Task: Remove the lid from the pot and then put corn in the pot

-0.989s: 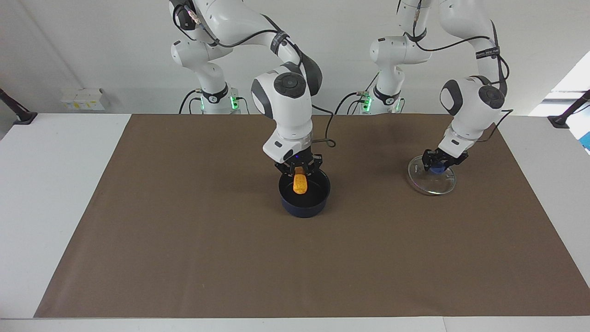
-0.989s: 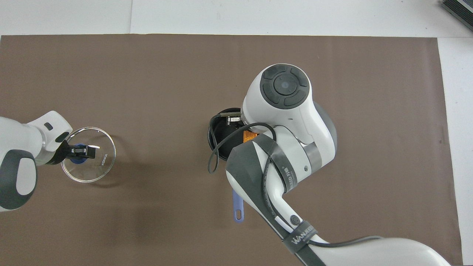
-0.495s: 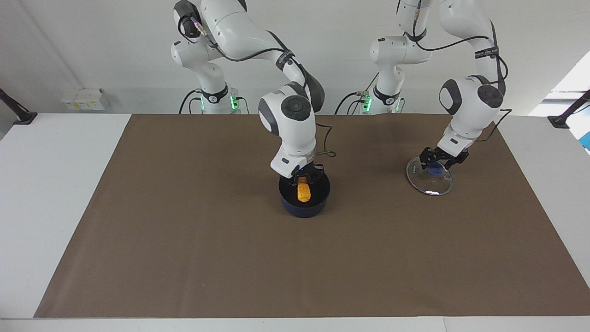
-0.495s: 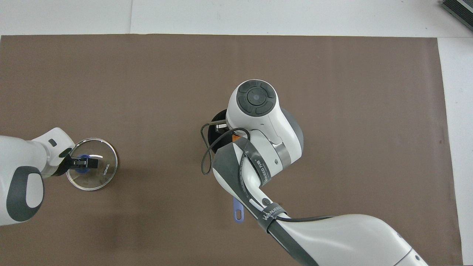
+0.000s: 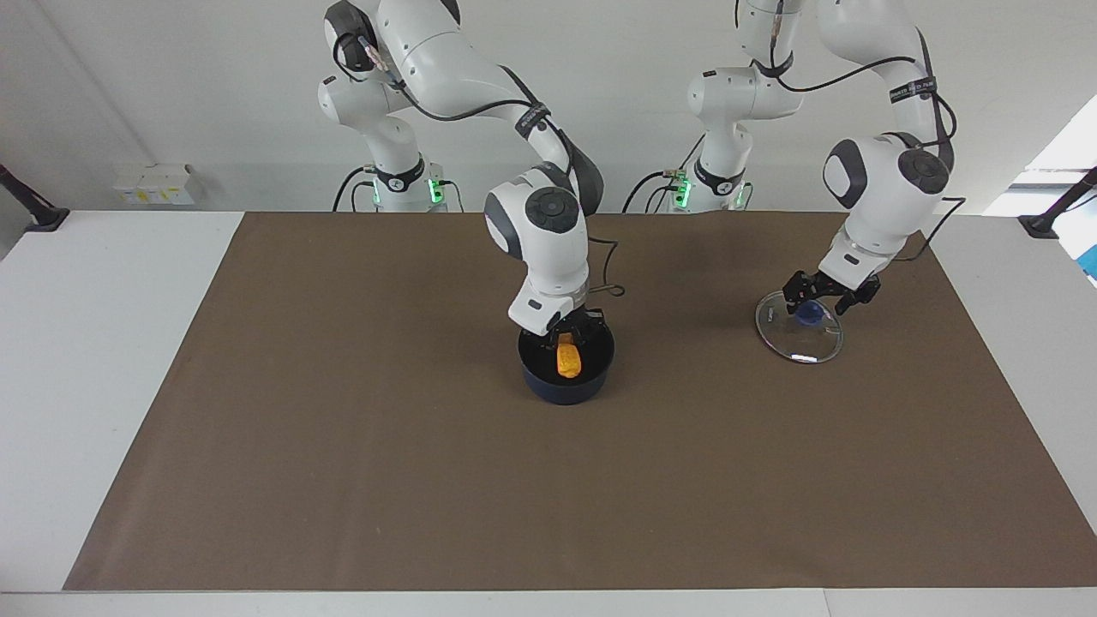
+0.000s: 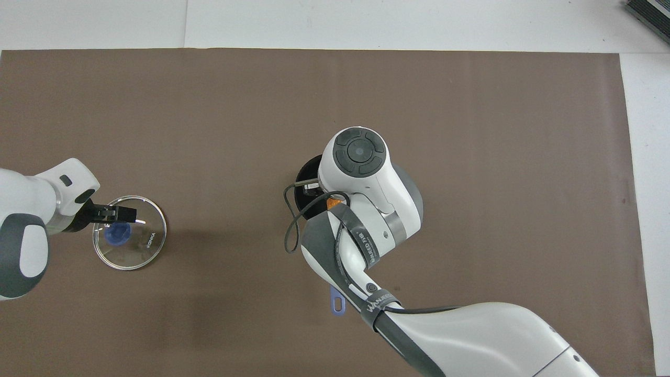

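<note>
One camera sits high across the table from me and looks back at my two bases, so my arms come down from the top of its picture and the whole brown mat (image 5: 343, 480) lies in view, with white table edge at both ends and the wall at my back. The other hangs high above my own end and looks forward and steeply down; my left arm enters from its left edge, my right from its bottom edge, and the mat (image 6: 209, 104) nearly fills it. Both stand well back. They share the mat, turned half a turn between them.
</note>
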`<action>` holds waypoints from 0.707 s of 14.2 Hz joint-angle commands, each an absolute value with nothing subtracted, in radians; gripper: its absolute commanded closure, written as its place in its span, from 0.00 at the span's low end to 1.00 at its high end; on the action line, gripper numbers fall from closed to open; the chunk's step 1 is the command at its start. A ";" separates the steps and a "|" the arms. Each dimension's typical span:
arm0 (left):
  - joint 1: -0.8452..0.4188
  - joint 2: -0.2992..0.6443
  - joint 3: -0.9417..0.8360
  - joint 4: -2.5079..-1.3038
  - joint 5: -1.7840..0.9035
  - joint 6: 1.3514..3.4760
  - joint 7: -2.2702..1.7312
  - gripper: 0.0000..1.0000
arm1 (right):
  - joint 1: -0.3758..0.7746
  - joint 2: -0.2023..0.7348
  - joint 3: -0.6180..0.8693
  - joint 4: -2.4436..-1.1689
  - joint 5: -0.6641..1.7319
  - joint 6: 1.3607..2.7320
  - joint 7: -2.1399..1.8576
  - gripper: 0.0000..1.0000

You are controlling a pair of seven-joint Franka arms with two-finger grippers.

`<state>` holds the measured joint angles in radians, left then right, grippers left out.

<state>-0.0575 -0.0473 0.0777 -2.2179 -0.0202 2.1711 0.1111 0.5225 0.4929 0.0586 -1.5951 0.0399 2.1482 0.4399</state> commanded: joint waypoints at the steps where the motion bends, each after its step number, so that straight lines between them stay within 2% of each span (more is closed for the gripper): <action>1: -0.126 -0.005 0.084 -2.102 -0.008 2.086 0.020 0.00 | 0.517 0.502 0.066 -1.611 0.063 2.198 0.410 1.00; 2: -0.147 -0.006 0.086 -2.082 -0.009 2.071 0.002 0.00 | 0.520 0.502 0.066 -1.611 0.064 2.200 0.410 1.00; 4: -0.160 -0.009 0.083 -2.007 -0.008 2.002 0.006 0.00 | 0.520 0.500 0.066 -1.621 0.064 2.203 0.411 0.83; 5: -0.160 -0.005 0.081 -1.956 -0.008 1.950 0.011 0.00 | 0.520 0.499 0.066 -1.626 0.064 2.204 0.411 0.82; 7: -0.158 -0.005 0.080 -1.866 -0.009 1.858 0.053 0.00 | 0.520 0.499 0.066 -1.628 0.064 2.204 0.411 0.73; 8: -0.158 -0.005 0.081 -1.824 -0.012 1.811 0.069 0.00 | 0.520 0.497 0.066 -1.631 0.064 2.204 0.411 0.66; 10: -0.156 -0.006 0.080 -1.783 -0.015 1.761 0.074 0.00 | 0.520 0.494 0.066 -1.634 0.064 2.203 0.411 0.46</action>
<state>-0.1524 -0.0254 0.0739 -1.8468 -0.0202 1.8249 0.0544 0.5276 0.5029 0.0589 -1.6130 0.0401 2.1757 0.4397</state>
